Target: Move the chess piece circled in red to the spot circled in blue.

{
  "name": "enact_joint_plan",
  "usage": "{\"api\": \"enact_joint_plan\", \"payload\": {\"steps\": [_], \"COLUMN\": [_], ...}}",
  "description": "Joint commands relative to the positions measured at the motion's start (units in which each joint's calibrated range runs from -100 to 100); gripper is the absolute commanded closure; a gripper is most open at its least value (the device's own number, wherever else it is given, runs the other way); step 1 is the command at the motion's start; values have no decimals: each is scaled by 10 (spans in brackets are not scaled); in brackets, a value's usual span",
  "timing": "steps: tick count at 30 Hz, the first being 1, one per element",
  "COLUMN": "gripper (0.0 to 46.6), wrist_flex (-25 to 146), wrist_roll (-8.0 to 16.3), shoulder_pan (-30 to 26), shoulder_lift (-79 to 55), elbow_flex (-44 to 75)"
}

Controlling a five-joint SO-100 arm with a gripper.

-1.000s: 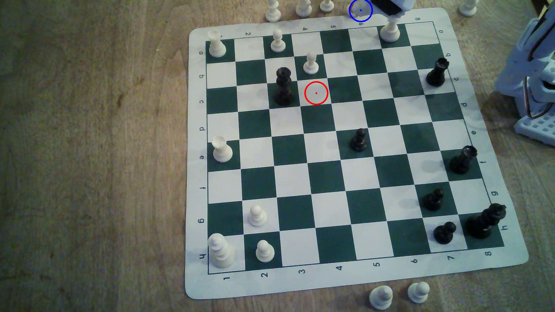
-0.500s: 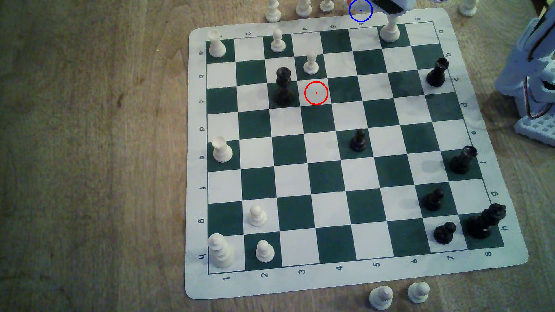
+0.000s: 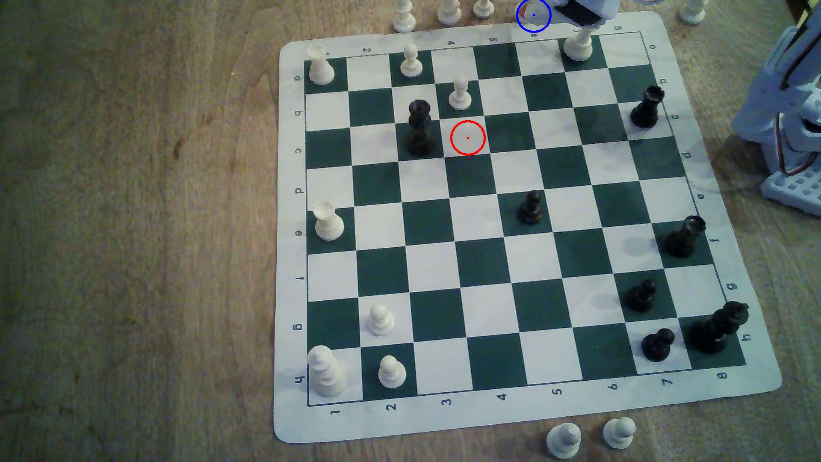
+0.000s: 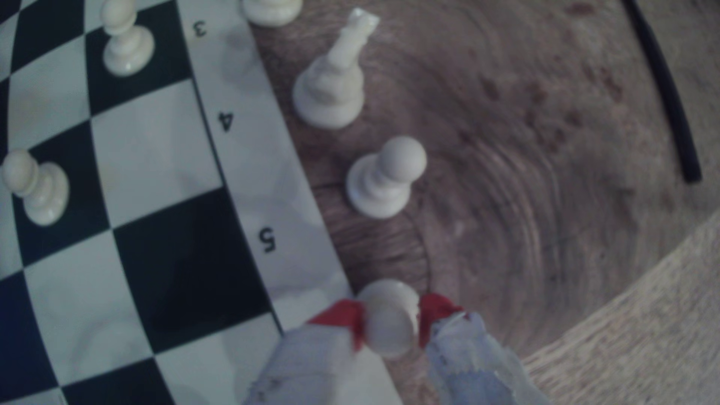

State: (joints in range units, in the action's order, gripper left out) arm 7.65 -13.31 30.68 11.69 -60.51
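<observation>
While my claw hovers at the blue ring off the board's far edge, the wrist view lists the white pawn between my red-tipped fingers over wood just beside the mat; judged step: placement, now releasing.

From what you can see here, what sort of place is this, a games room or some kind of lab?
Probably a home or hobby tabletop set up for robot practice. A roll-up chess mat lies on a wood-grain table, and a small white arm's gripper opens around a white pawn just off the mat's edge.
</observation>
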Motion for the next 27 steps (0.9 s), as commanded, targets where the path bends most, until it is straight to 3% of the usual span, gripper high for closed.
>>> {"api": "enact_joint_plan", "payload": {"steps": [1,5,9,15,21,23,25,27], "gripper": [266,218,199,194,199,254,393,451], "wrist_flex": [-9,-29,-45,-88,-95,-61,-6,95], "wrist_roll": [5,11,16,36,38,40,46,67], "shoulder_pan": [6,5,3,0,3,5,6,-4], "shoulder_lift": [34,34,33,44,106,173,236,347], "elbow_flex": [7,0,-1,-1,-19,-29,-30,-32]}}
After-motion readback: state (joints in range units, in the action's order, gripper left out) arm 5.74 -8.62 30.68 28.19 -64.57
